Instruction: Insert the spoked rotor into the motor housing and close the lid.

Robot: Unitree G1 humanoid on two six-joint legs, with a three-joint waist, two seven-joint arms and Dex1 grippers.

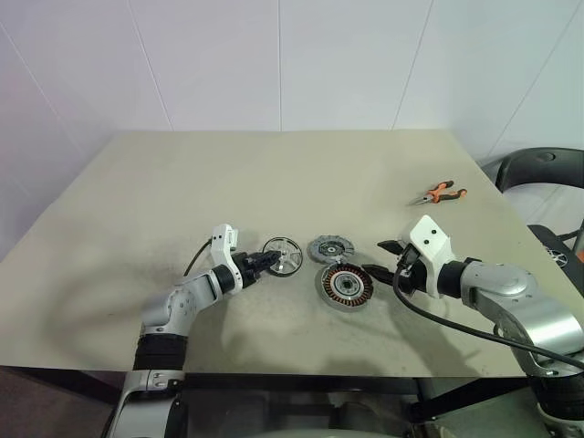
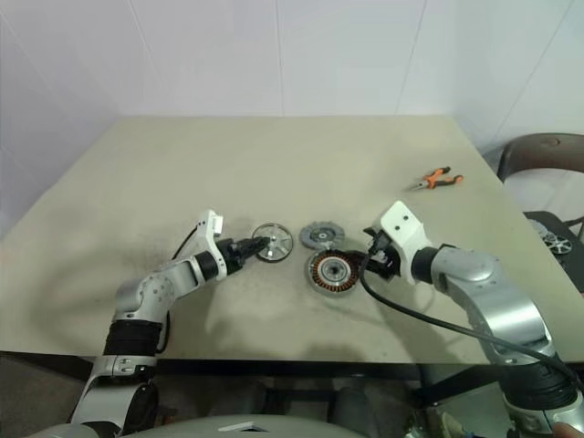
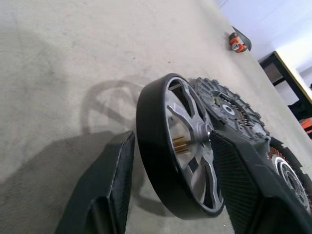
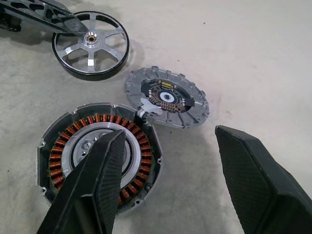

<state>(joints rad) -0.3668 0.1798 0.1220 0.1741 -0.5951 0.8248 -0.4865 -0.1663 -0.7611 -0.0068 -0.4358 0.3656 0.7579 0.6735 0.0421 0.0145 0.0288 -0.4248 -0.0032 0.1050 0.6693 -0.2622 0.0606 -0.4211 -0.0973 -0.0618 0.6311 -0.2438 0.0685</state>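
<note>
The spoked rotor [image 1: 282, 256], a black-rimmed wheel with silver spokes, sits left of centre on the table. My left gripper [image 1: 271, 260] is closing on its near rim, one finger by the outer wall and the other by the spoked face [image 3: 180, 146]. The grey lid [image 1: 330, 246] lies just right of the rotor, slotted face up. In front of the lid rests the motor housing [image 1: 345, 286] with its ring of copper windings. My right gripper [image 1: 381, 259] stands open at the housing's right edge, one finger [image 4: 97, 180] over the windings and the other over bare table, holding nothing.
Orange-handled pliers [image 1: 438, 192] lie at the table's [image 1: 274, 173] far right. A dark chair [image 1: 538, 169] stands past the right edge. White walls close off the back.
</note>
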